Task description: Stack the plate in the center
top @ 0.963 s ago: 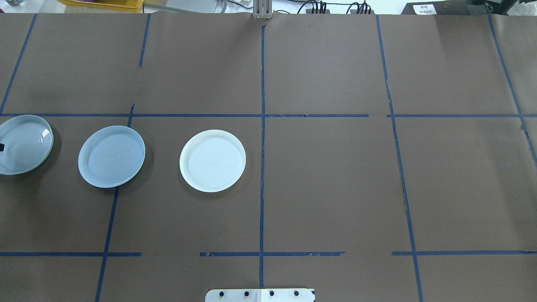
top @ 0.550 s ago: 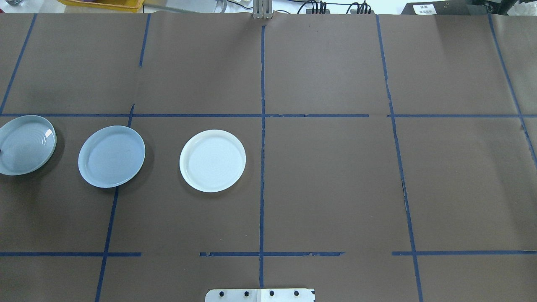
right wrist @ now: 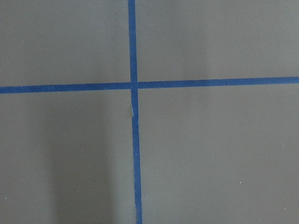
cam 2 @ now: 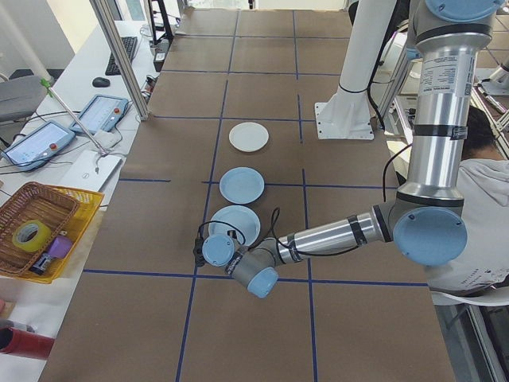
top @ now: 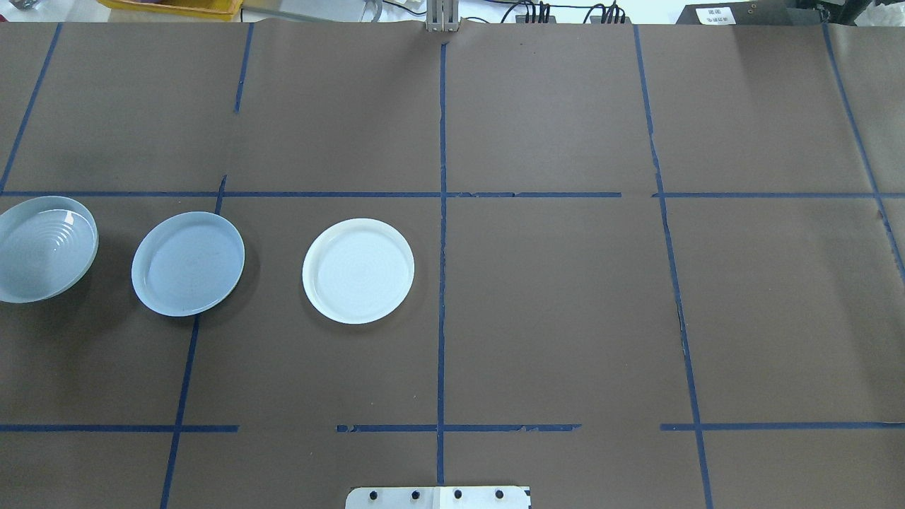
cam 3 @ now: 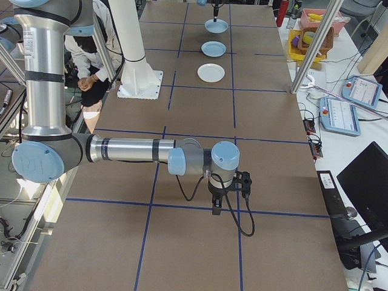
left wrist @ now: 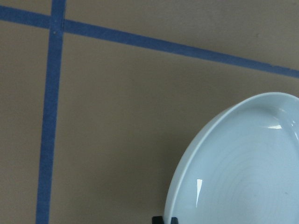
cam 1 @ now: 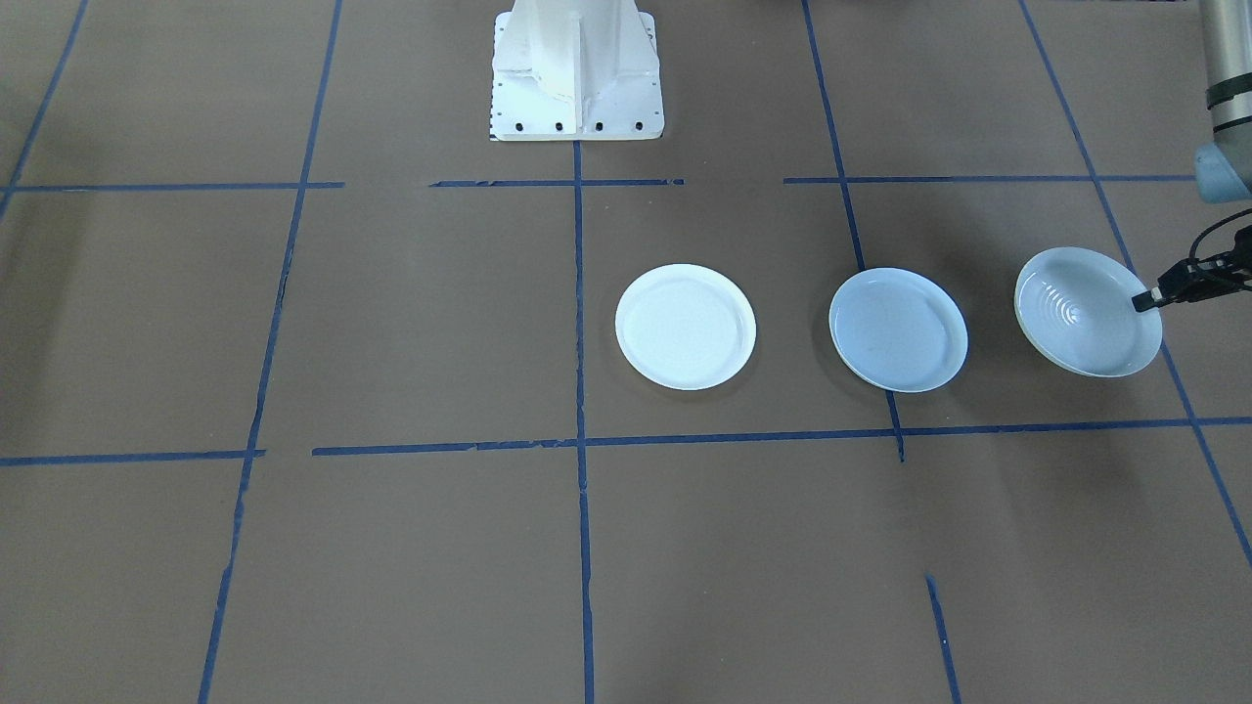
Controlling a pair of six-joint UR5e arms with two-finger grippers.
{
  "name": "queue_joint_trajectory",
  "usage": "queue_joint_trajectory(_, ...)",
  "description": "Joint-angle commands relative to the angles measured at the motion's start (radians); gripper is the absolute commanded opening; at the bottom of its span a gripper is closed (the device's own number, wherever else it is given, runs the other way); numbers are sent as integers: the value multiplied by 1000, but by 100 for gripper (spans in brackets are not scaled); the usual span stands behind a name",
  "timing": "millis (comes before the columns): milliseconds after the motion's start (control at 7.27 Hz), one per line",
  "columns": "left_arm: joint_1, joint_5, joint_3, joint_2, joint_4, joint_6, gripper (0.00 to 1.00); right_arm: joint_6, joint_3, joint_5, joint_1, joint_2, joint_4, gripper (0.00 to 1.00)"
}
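Ringed plate (cam 1: 1088,311) hangs tilted off the table, pinched at its outer rim by the left gripper (cam 1: 1146,299), with the blue centre plate (cam 1: 898,329) just beyond it bare — carry and stacking left, white plate (cam 1: 685,326) too.

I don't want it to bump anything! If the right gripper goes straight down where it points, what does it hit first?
The right gripper would probably meet only the bare table, beside the blue tape cross.

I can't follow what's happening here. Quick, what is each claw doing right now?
Left gripper: shut on the ringed plate, gripping its rim, plate tilted.
Right gripper: over bare table, holding nothing visible; open or shut cannot be told.
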Motion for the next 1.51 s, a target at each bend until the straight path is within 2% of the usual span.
queue_joint_trajectory(0, -10, 79, -112, -6, 0, -210, 0, 1, 0, -1, 0, 0, 0, 100)
queue_joint_trajectory(138, 18, 136, -154, -8, -4, -305, 0, 1, 0, 1, 0, 0, 0, 100)
queue_joint_trajectory(275, 95, 156, -177, -5, -6, -364, 0, 1, 0, 1, 0, 0, 0, 100)
queue_joint_trajectory(413, 170, 245, -191, -5, -50, -443, 0, 1, 0, 1, 0, 0, 0, 100)
queue_joint_trajectory(688, 281, 291, -192, -8, -180, -592, 0, 1, 0, -1, 0, 0, 0, 100)
queue_joint_trajectory(963, 321, 304, -201, -8, -224, -598, 0, 1, 0, 1, 0, 0, 0, 100)
queue_joint_trajectory(1376, 374, 304, -221, -9, -225, -598, 0, 1, 0, -1, 0, 0, 0, 100)
